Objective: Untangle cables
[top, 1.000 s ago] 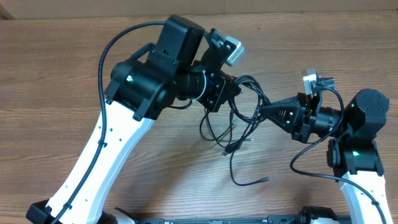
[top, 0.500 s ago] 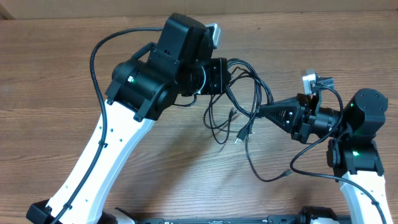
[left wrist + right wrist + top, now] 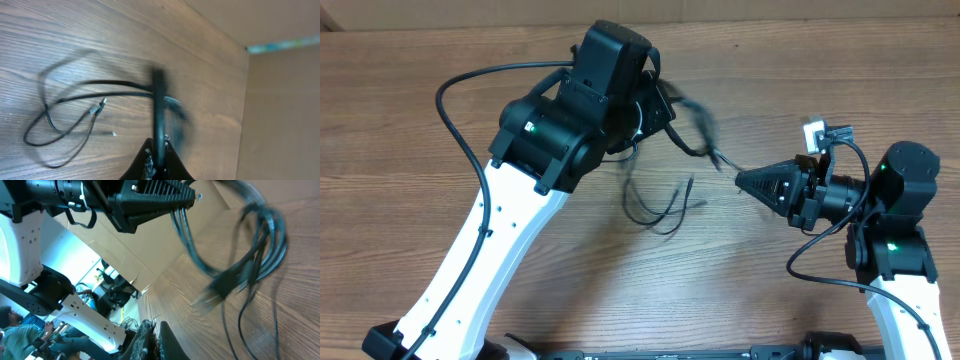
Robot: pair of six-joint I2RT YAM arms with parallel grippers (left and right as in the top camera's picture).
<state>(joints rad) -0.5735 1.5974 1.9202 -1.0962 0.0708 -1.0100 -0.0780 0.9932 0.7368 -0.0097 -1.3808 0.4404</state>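
- Biggest change over the last second: seeing the left gripper (image 3: 663, 103) swung up and off toward the far side of the table (image 3: 800, 60), dragging the cables (image 3: 712, 155) along. Lots of motion blur on them, so probably mid-yank.
- Also gone: that long tail end lying down low near the right arm a second back. Hauled up into the rest of the bunch now.
- Reads as decent progress, at a guess. Looks way less like a knot and more like one stretched run plus a few loose loops (image 3: 665, 215) below it. Not fully apart yet though.
- Tool state: left gripper pinched down narrow on several black strands (image 3: 158, 100), shooting straight out from the fingertips in the left wrist view. Right gripper (image 3: 740, 181) squeezed tight too, with the cables hanging clear of its tip.
- Location: mid-table between the two arms, strung from the left gripper, loops lower and nearer the left arm.
- Direction: long axis of the stretched run going diagonal in the overhead view, from the left gripper down-right toward the right gripper's tip. Loops spread roughly along the wood grain, with a plug end (image 3: 691, 182) poking up toward the far side.
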